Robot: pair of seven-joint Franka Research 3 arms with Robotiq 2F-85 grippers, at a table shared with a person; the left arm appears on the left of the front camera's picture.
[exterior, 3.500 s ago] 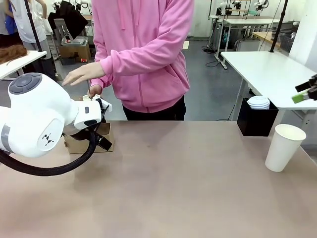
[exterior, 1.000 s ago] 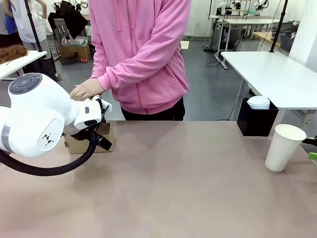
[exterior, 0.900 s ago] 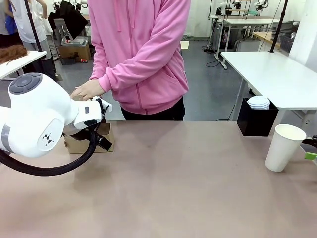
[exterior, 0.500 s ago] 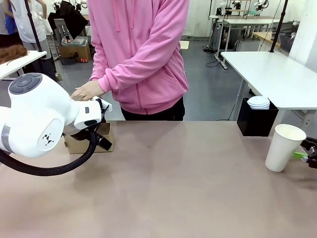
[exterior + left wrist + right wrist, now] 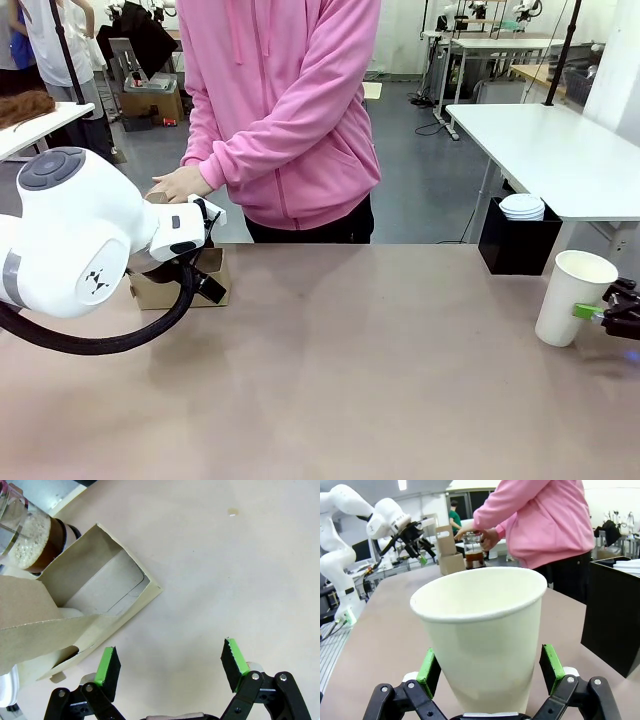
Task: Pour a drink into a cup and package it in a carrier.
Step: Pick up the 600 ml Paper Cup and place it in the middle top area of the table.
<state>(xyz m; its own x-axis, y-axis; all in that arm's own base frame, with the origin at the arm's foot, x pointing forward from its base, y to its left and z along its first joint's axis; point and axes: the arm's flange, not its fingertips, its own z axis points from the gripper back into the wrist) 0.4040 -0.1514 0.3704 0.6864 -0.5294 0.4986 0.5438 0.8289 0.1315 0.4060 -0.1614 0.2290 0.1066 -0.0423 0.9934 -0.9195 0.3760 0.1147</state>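
Near right: right gripper [image 5: 490,674] spread wide astride the cup [image 5: 485,625], one green pad on each side of the lower wall, a thin gap visible at both pads, so not yet clamped. Cup upright on the table [image 5: 350,360]; no drink visible in it, though most of the interior is hidden

Far left: left gripper [image 5: 170,664] spread wide, gripping nothing, poised over bare table just beside the carrier [image 5: 107,587]. Carrier slot in view vacant

Just beyond the carrier: jug [image 5: 27,540] of dark drink with foam on top, held by the person's hand [image 5: 180,185]

Far right: black box [image 5: 518,248] with a stack of white lids [image 5: 521,206] on top, well apart from the carrier

Progress, as judged: early stage. Nothing poured, nothing packaged. Left to do: clamp on the cup, bring cup and jug together, pour, possibly fit a lid, seat the cup in a carrier slot. Watch for crushing the paper wall or tipping the cup on closing
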